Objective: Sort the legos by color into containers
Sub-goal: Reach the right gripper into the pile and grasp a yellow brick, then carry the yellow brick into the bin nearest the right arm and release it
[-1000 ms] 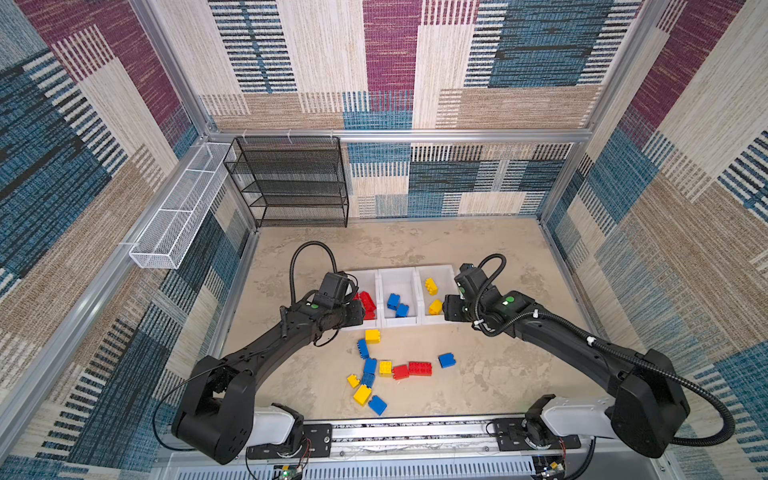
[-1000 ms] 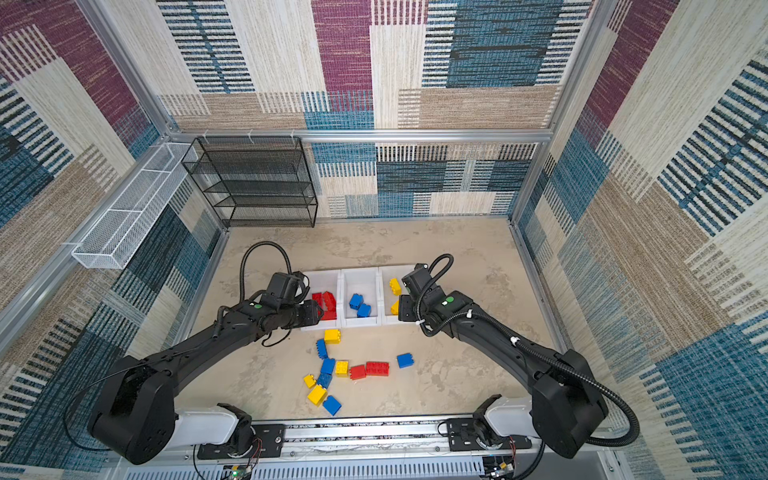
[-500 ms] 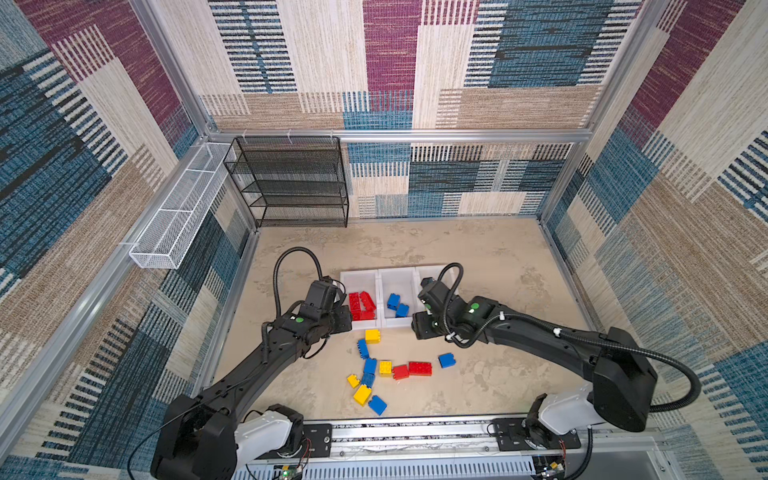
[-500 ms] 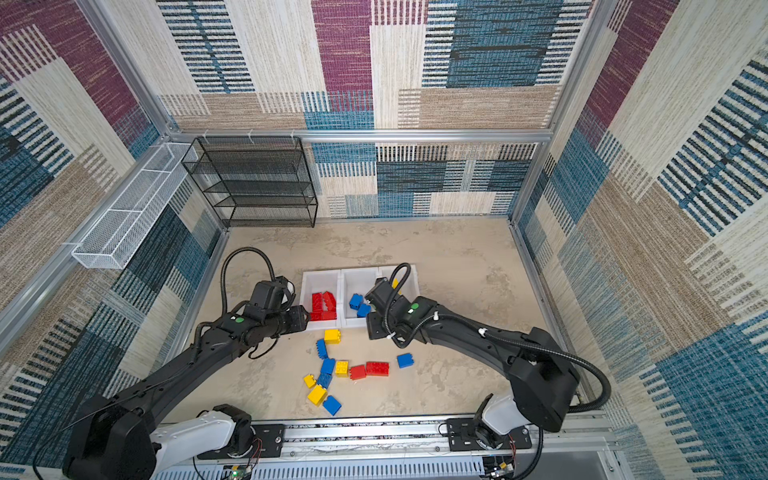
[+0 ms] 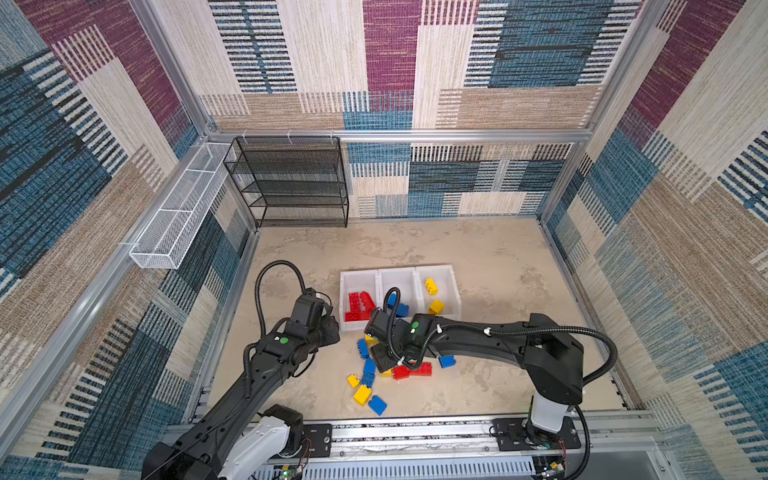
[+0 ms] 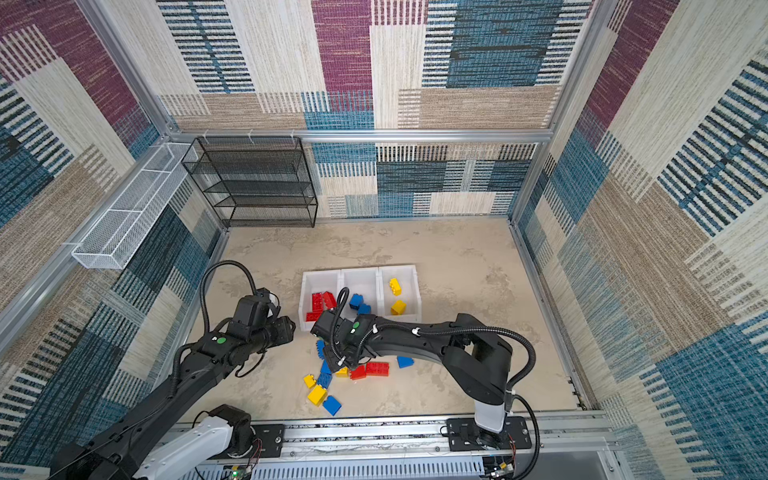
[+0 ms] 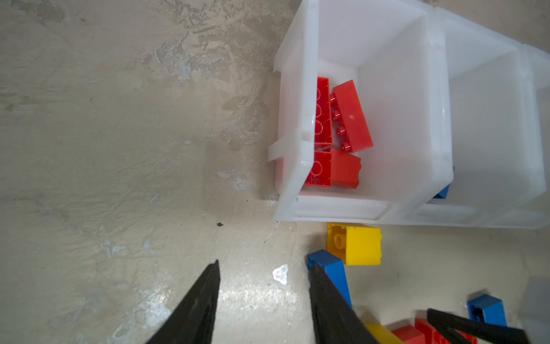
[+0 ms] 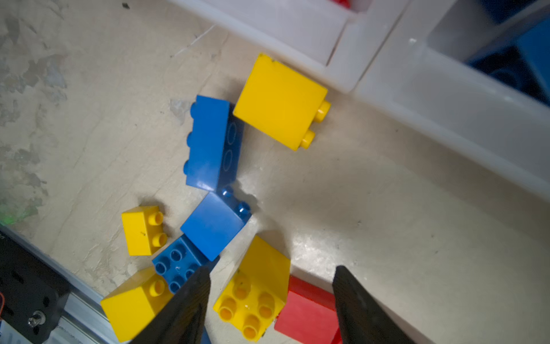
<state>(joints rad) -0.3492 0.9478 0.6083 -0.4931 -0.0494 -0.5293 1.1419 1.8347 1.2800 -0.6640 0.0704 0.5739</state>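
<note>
Left arm [image 5: 266, 370], right arm [image 5: 478, 340]: jaws parted.

right hand [image 5: 383, 360] now over loose legos [image 5: 362, 394], left hand [image 7: 264, 268] off containers [image 5: 397, 269]

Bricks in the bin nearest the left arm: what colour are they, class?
The bricks are all red, clearest in the left wrist view.

A black mesh shelf rack [image 5: 291, 183] stands in the far left corner of the beige desk [image 5: 478, 249]. A white wire basket [image 5: 174, 220] hangs beside it.
</note>
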